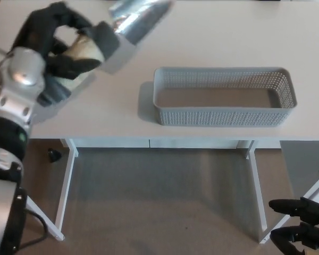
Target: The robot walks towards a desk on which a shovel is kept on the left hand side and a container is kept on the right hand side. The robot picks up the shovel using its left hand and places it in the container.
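Now: shovel aloft, container waiting

Up at the left, the left hand point(64, 45) is gripping the shovel point(138, 18) by its handle, fingers pinching it with a gap at the palm, and is holding it above the desk point(212, 32). The shiny metal scoop is pointing up and to the right, its tip reaching the picture's top edge, well short of the container point(223, 95).

Moving right, the grey perforated container is sitting empty near the front edge of the desk, with bare desk between it and the shovel.

At the far lower right, below desk level, the right hand point(300, 226) is hanging idle, holding nothing, its fingers slightly apart.

The risk, as I judge it: the scoop is sticking out far beyond the hand, so a low swing rightward could be knocking the container's near wall and shoving it. Releasing too early would be dropping the shovel onto the desk instead.
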### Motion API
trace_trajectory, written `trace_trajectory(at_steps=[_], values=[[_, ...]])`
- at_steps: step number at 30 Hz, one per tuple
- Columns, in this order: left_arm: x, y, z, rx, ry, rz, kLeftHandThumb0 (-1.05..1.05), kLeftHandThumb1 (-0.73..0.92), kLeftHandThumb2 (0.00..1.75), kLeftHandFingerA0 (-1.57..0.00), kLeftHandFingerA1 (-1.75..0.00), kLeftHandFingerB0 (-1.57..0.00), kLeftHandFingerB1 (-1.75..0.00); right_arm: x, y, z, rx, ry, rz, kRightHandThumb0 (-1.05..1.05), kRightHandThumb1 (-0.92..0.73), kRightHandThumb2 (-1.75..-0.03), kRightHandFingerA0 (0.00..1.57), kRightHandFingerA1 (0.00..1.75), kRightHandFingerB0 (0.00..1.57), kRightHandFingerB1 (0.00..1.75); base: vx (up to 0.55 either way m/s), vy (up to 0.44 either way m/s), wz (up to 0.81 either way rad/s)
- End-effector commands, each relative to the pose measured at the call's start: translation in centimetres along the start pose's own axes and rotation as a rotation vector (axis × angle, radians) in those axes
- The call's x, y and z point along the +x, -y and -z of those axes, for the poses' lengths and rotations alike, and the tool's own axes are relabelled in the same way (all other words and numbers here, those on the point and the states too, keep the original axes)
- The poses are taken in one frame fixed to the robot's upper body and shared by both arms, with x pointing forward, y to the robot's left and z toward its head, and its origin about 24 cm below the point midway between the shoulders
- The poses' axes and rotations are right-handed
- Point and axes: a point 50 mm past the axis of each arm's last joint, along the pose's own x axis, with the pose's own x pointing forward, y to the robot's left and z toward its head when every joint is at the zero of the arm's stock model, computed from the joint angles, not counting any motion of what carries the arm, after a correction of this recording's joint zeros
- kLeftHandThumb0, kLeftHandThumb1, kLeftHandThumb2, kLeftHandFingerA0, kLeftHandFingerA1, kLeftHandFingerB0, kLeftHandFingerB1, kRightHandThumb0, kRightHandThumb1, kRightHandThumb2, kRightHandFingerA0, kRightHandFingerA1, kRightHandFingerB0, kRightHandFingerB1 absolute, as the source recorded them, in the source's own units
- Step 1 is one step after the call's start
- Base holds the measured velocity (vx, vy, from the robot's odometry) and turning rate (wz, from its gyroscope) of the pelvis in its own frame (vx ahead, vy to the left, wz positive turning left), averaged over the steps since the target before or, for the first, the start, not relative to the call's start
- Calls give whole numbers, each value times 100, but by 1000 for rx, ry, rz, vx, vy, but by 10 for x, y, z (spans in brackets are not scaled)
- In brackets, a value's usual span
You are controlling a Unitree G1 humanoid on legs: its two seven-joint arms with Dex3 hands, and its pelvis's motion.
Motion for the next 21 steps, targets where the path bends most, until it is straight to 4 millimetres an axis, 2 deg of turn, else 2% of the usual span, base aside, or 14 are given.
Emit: trace_trajectory(at_steps=[1, 2, 3, 4, 5, 6, 7, 8, 10, 13, 14, 19, 20, 21], values=[[0, 9, -48, 281, 264, 27, -16, 66, 59, -72, -138, -73, -67, -2, 3, 1, -19, -8, -4, -43, -50, -55, 80, 61, 66, 49, 0, 0, 0], [0, 13, -51, 311, 271, 35, -12, 68, 61, -68, -149, -75, -81, -3, 2, 1, -18, -12, -7, -44, -50, -55, 79, 60, 65, 48, 0, 0, 0], [0, 15, -53, 324, 276, 39, -12, 68, 61, -68, -149, -75, -81, -3, 2, 2, -18, -14, -9, -44, -50, -55, 79, 60, 65, 48, 0, 0, 0], [0, 18, -56, 327, 291, 52, -11, 70, 62, -75, -137, -83, -63, -5, 1, 3, -22, -13, -13, -42, -40, -83, 77, 74, 56, 61, 0, 0, 0], [-1, 22, -59, 352, 314, 47, -14, 69, 58, -73, -157, -67, -120, -5, 0, 3, -22, -11, -19, -45, -50, -55, 78, 60, 65, 49, 0, 0, 0], [-1, 22, -58, 353, 314, 47, -14, 69, 58, -73, -157, -67, -120, -6, 0, 3, -22, -12, -20, -45, -50, -55, 78, 60, 65, 49, 0, 0, 0], [-1, 25, -60, 358, 326, 47, -8, 72, 58, -66, -167, -56, -150, -5, -1, 3, -28, -11, -22, -44, -40, -83, 76, 73, 55, 61, 0, 0, 0], [-1, 28, -63, 376, 336, 62, 0, 71, 50, -66, -175, -47, -159, -5, -1, 2, -47, -5, -23, -45, -40, -83, 76, 72, 55, 60, 0, 0, 0], [-1, 29, -64, 384, 348, 53, -1, 69, 51, -64, -175, -49, -159, -4, -1, 2, -46, -2, -27, -45, -41, -83, 75, 72, 54, 60, 0, 0, 0], [-1, 33, -69, 404, 352, 64, -2, 65, 56, -74, -161, -61, -142, -4, -1, 1, -53, -8, -28, -46, -41, -83, 77, 72, 56, 60, 0, 0, 0], [-1, 34, -70, 407, 361, 60, -1, 68, 56, -74, -165, -58, -147, -3, -1, 1, -49, -7, -28, -46, -50, -55, 79, 59, 65, 48, 0, 0, 0], [-3, 40, -72, 416, 382, 73, -10, 82, 58, -72, -173, -50, -151, -4, -2, 3, -61, -10, -29, -47, -50, -55, 77, 59, 65, 48, 0, 0, 0], [-2, 40, -71, 423, 371, 85, -14, 81, 59, -63, -170, -49, -146, -4, -3, 3, -53, -5, -32, -44, -40, -83, 75, 73, 55, 60, 0, 0, 0], [-3, 41, -72, 425, 376, 86, -12, 85, 59, -73, -173, -50, -151, -4, -3, 3, -55, -7, -31, -46, -50, -55, 78, 59, 65, 48, 0, 0, 0]])
